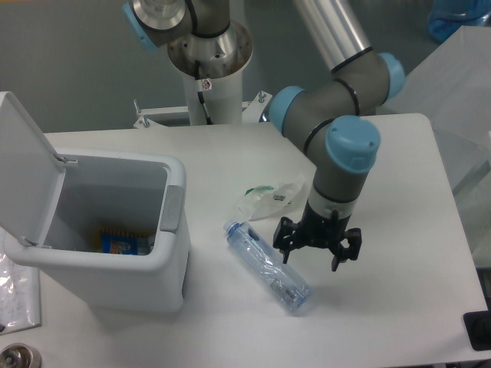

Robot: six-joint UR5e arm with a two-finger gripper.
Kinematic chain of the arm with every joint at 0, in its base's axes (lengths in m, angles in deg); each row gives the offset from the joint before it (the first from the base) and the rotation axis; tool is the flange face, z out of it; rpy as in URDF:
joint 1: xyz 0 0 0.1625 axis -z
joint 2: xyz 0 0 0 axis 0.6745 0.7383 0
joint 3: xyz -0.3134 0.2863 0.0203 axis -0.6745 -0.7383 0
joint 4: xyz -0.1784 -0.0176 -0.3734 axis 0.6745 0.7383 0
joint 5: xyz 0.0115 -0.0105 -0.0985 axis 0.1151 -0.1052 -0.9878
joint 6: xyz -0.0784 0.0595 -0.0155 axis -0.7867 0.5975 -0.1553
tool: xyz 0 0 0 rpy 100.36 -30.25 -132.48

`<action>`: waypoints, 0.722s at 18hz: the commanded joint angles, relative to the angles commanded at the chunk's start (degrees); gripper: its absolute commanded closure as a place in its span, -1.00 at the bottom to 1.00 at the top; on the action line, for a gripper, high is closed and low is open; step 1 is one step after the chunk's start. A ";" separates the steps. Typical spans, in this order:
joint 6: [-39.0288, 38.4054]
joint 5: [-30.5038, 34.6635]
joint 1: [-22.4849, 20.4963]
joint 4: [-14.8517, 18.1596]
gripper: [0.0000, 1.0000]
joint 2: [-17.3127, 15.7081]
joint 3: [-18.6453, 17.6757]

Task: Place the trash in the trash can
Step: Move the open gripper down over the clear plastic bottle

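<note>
A crushed clear, blue-tinted bottle (267, 267) lies diagonally on the white table, its cap end toward the bin. A crumpled clear wrapper with a green mark (268, 199) rests just behind it. The white trash can (115, 264) stands at the left with its flip lid (24, 165) raised; a blue and yellow item lies at its bottom. My gripper (311, 254) hangs open just right of the bottle's middle, above the table, with nothing between its fingers.
The arm's base column (209, 69) rises at the table's back edge. A clear bag (17, 295) and a round metal object (14, 358) sit at the lower left. A dark object (479, 330) pokes in at the lower right corner.
</note>
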 joint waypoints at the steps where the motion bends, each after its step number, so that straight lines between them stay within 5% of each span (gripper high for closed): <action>1: -3.09 0.18 0.62 0.00 -1.00 1.23 0.70; 5: -6.99 5.80 2.37 -0.09 -1.00 3.35 1.68; 13: -8.13 6.42 3.17 0.00 -1.00 5.02 1.15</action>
